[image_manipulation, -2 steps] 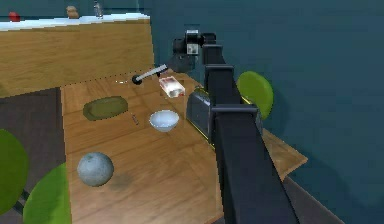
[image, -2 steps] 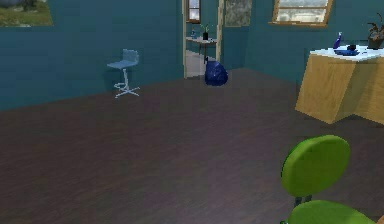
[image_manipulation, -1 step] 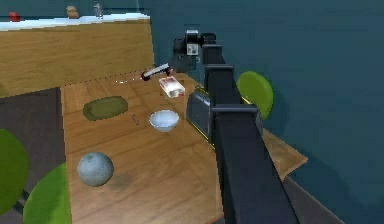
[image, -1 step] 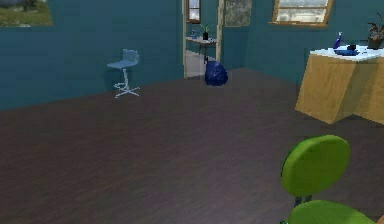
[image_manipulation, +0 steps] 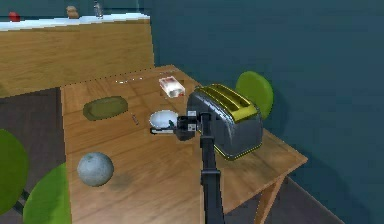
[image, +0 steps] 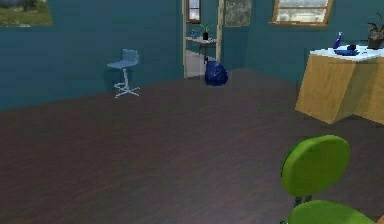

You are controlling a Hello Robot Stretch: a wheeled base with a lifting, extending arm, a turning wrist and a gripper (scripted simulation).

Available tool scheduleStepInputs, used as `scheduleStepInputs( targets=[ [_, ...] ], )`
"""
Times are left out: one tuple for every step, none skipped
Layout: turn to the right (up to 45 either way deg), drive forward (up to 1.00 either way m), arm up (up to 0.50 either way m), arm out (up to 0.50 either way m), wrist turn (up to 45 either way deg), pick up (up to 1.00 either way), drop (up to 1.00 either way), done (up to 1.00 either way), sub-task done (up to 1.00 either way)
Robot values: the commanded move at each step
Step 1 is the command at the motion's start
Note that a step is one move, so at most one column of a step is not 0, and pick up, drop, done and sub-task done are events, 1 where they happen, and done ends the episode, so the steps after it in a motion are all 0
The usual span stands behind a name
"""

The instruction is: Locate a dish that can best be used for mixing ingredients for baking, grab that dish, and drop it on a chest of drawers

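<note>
A small white bowl-like dish (image_manipulation: 160, 118) sits on the wooden table (image_manipulation: 150, 185) just left of the toaster. My gripper (image_manipulation: 171, 128) is at the end of the dark arm bar (image_manipulation: 209, 180), right at the dish's near side. Because the dish rests on the tabletop behind the fingers, I cannot tell whether the gripper holds anything, or whether it touches the dish.
A chrome toaster (image_manipulation: 228, 118) stands right of the arm. The table also carries a flat olive plate (image_manipulation: 105, 106), a grey ball (image_manipulation: 95, 168) and a white box (image_manipulation: 172, 85). Green chairs (image_manipulation: 256, 90) (image: 315, 168) surround it. A wooden counter (image: 340, 90), blue stool (image: 125, 72) and doorway (image: 200, 45) lie across open dark floor.
</note>
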Motion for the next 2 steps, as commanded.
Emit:
scheduleStepInputs(
  targets=[
    [0.0, 0.0, 0.0, 0.0, 0.0, 1.0, 0.0, 0.0, 0.0],
    [0.0, 0.0, 0.1, 0.0, 0.0, 0.0, 0.0, 0.0, 0.0]
  ],
)
